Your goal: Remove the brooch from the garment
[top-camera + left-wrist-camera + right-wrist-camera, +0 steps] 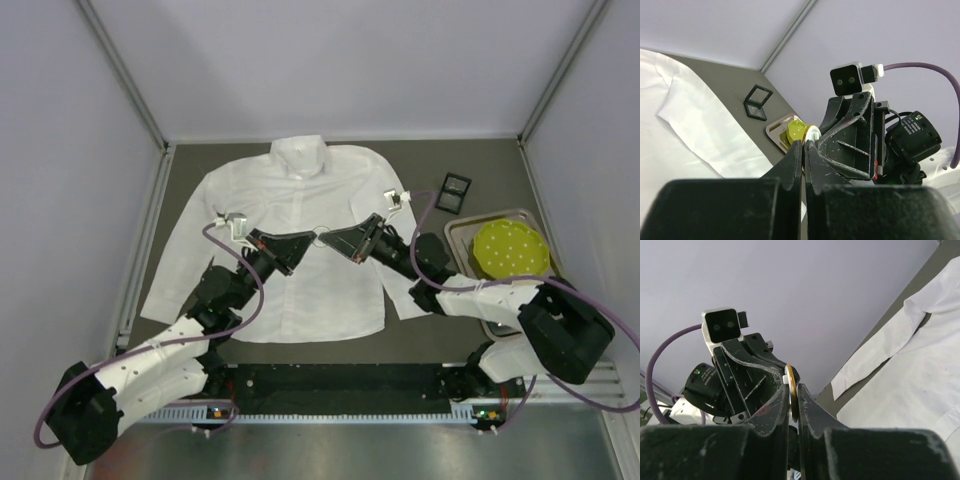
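Pale grey walls on three sides; aluminium corner posts; dark grey tabletop; even, soft light.

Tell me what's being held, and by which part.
The right gripper pinches the brooch by its gold rim. The left gripper's closed tips meet its white back, but whether they hold it is unclear.

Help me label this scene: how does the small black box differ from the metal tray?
The black box is small, dark and lies open; the metal tray is larger, silver and carries a yellow-green dotted round thing. The box sits farther back. Both rest right of the shirt, untouched.
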`<state>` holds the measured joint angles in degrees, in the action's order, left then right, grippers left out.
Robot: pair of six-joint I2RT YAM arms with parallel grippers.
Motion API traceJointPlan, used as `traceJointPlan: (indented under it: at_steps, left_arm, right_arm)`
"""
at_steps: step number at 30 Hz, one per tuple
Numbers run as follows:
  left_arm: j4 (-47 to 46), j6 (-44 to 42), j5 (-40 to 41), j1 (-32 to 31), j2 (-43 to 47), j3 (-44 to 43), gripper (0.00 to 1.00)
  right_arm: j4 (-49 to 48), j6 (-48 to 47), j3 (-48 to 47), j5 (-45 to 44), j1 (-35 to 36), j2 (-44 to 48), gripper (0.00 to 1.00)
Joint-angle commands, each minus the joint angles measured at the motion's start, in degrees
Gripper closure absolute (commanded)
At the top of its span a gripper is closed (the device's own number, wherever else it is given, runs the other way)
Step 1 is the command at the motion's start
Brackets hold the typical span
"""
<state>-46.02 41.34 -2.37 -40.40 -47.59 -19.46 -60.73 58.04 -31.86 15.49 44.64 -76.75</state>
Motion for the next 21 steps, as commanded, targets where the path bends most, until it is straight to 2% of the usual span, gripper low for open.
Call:
traceJointPlan:
  at_steps: [1, 2, 6, 8, 9, 12, 18, 21]
  left_arm:
    - [-4.7, 1.9, 1.1, -0.1, 1.7, -0.7, 1.0]
    - [-4.4, 1.9, 1.1, -0.1, 1.5, -1.0, 1.0]
    - [-1.1, 1.4, 1.8, -0.1, 1.9, -2.2, 1.0]
    - [2.2, 0.8, 1.8, 0.0, 2.3, -2.7, 1.0]
    - [3.6, 0.5, 3.9, -0.1, 2.4, -3.6, 1.0]
    - [8.9, 0.1, 6.8, 0.0, 2.7, -5.0, 1.0]
    - [14.0, 0.5, 9.8, 0.0, 2.4, -6.1, 1.0]
    - [18.3, 2.2, 10.7, -0.1, 2.3, -8.4, 1.0]
  right_arm:
    - [-5.7, -3.2, -2.0, -3.6, -1.4, -3.2, 1.0]
    - [-5.3, -4.0, -2.3, -2.1, -1.4, -3.3, 1.0]
    - [-3.8, -6.3, -2.2, 0.5, -1.4, -1.9, 0.81]
    - [-0.4, -8.2, -2.2, 2.2, -1.4, -0.3, 0.76]
    - [1.2, -8.9, -2.5, 2.8, -1.3, 0.3, 0.69]
    - [7.1, -11.9, -2.9, 4.9, -1.4, 3.3, 0.61]
    - [20.7, -18.6, -4.3, 6.0, -1.4, 9.3, 0.45]
    - [29.0, -23.5, -5.7, 7.1, -1.4, 10.9, 0.41]
